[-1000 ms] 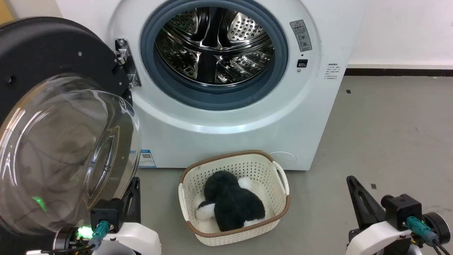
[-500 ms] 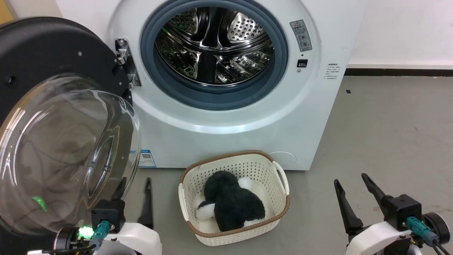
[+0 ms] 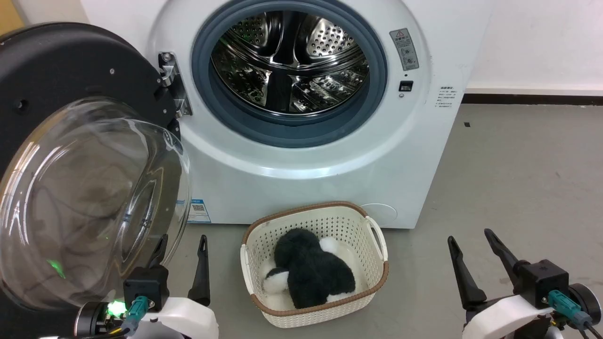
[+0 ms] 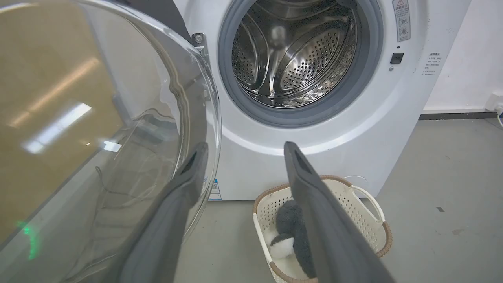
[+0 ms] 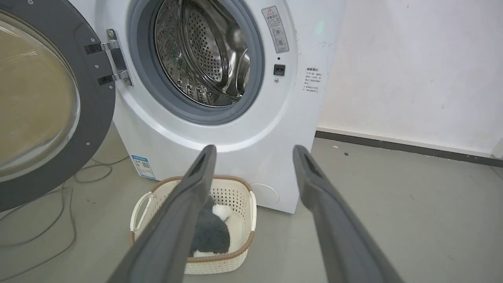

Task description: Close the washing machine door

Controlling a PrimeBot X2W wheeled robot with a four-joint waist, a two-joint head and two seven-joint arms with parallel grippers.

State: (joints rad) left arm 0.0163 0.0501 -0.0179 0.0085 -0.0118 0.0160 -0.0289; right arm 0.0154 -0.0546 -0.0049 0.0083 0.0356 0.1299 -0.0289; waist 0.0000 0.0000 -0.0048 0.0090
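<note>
While the left gripper (image 3: 182, 241) is hanging at the lower left of the head view with its two long dark fingers (image 3: 202, 273) spread wide and holding nothing, one finger is showing through the edge of the bulging clear glass bowl (image 3: 89, 197); whether it is touching the glass I cannot tell. At the lower right, the right gripper (image 3: 469, 238) is likewise gaping empty over the bare grey floor (image 3: 518, 165).

At the left of the frame, the large round black washing machine door (image 3: 70, 61) is standing swung wide open on its metal hinge (image 3: 172, 84), well apart from the grey rubber gasket (image 3: 292, 134) of the white front-loading washing machine (image 3: 306, 188).

By my judgement the closing is not yet beginning. Doing it well is probably meaning:
- bringing the left fingers behind the door's free edge, far from the hinge
- pushing on the black rim rather than the glass
- sweeping in an arc toward the small dark latch socket (image 3: 405, 86)
- passing clear of the cream perforated basket (image 3: 313, 207) holding the black-and-white plush toy (image 3: 311, 270)
</note>
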